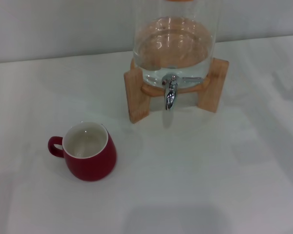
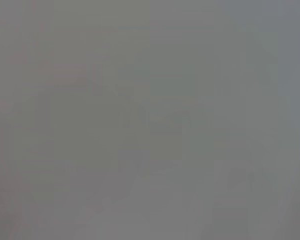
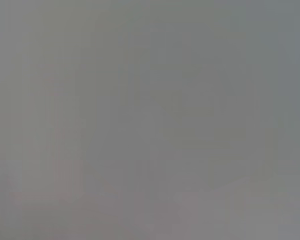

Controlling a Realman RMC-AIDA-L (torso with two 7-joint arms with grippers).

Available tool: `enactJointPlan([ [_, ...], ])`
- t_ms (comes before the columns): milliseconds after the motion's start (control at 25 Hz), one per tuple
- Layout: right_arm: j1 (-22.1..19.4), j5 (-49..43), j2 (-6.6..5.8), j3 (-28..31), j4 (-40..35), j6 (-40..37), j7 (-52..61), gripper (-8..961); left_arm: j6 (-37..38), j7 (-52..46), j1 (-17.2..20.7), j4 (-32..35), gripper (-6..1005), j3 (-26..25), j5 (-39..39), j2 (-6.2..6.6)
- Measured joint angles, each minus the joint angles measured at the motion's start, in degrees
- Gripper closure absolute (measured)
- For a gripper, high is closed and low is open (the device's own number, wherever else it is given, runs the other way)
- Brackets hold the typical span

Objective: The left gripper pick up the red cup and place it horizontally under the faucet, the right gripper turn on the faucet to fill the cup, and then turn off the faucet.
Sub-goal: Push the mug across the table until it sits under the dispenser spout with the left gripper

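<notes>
The red cup [image 1: 89,151] stands upright on the white table at the front left in the head view, its white inside showing and its handle pointing left. The chrome faucet [image 1: 170,92] hangs from the front of a clear glass water jar [image 1: 175,46], its thin lever pointing right. The cup sits well to the left of and nearer than the spout. Neither gripper shows in any view. Both wrist views show plain grey surface, with a small orange-brown bit at the left edge of the right one.
The jar rests on a wooden stand [image 1: 138,100] with legs on either side of the faucet. The white table [image 1: 224,175] spreads around the stand and the cup. A pale wall runs behind.
</notes>
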Motion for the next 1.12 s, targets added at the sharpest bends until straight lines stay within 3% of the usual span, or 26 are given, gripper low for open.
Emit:
enactJointPlan([
  [600, 0.2, -0.1, 0.00, 0.0, 0.1, -0.1, 0.0, 176, -1.0, -2.0, -0.5, 0.4, 122, 0.3, 0.0, 0.26],
  [1120, 0.2, -0.5, -0.01, -0.1, 0.0, -0.4, 0.0, 177, -6.1, -4.0, -3.3, 3.1, 124, 9.1, 0.0, 0.90],
])
